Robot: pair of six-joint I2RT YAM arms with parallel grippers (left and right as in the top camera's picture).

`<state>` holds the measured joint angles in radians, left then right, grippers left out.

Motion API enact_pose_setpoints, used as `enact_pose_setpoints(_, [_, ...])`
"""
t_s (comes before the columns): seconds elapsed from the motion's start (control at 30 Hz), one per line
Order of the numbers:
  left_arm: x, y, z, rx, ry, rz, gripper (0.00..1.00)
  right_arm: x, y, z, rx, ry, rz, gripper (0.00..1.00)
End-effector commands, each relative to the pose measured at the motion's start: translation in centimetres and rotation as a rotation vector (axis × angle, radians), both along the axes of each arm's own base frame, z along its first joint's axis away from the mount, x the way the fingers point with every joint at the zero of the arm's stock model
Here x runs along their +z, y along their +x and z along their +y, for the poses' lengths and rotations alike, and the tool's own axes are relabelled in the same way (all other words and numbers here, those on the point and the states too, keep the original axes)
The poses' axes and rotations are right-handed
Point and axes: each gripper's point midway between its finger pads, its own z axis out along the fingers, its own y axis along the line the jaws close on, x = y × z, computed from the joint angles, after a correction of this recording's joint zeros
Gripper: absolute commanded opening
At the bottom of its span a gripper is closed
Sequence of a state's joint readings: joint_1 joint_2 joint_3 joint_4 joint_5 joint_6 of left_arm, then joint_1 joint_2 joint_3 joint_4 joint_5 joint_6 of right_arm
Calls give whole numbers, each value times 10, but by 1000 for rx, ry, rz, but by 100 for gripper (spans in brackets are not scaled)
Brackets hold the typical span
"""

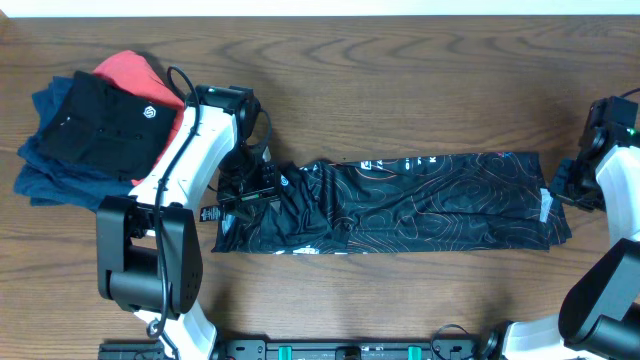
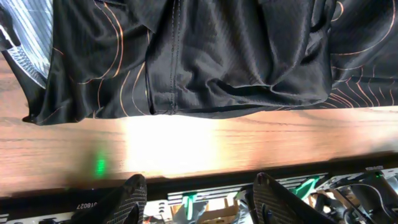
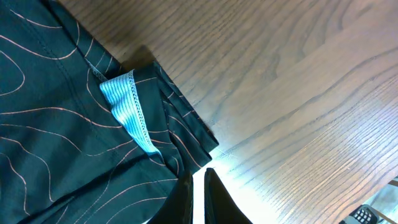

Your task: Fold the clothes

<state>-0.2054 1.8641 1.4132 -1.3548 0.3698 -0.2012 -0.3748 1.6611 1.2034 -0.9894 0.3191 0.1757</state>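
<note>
While left jaws gape, shirt (image 2: pixel 236 56) lies beyond

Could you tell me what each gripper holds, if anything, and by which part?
Left gripper: open, holding nothing. Right gripper: at a corner of the contour-lined shirt; whether it grips cannot be told.

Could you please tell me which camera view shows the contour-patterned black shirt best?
The overhead view: the shirt lies there whole, folded into a long strip. The left wrist view shows only one bunched end's edge; the right wrist view only a corner with pale ribbed trim.
</note>
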Motion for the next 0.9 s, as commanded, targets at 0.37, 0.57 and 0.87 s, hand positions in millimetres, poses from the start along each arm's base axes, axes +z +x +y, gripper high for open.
enact_pose_setpoints(0.37, [-14,69,-5,-4,-11,-302,68,1,11,20,5,131,-81,10])
enact_pose_setpoints(0.57, [-30,67,-6,-15,3,-262,63,1,11,20,5,130,-82,10])
enact_pose_setpoints(0.87, [-55,78,-13,-26,1,-260,49,1,11,20,5,131,-81,10])
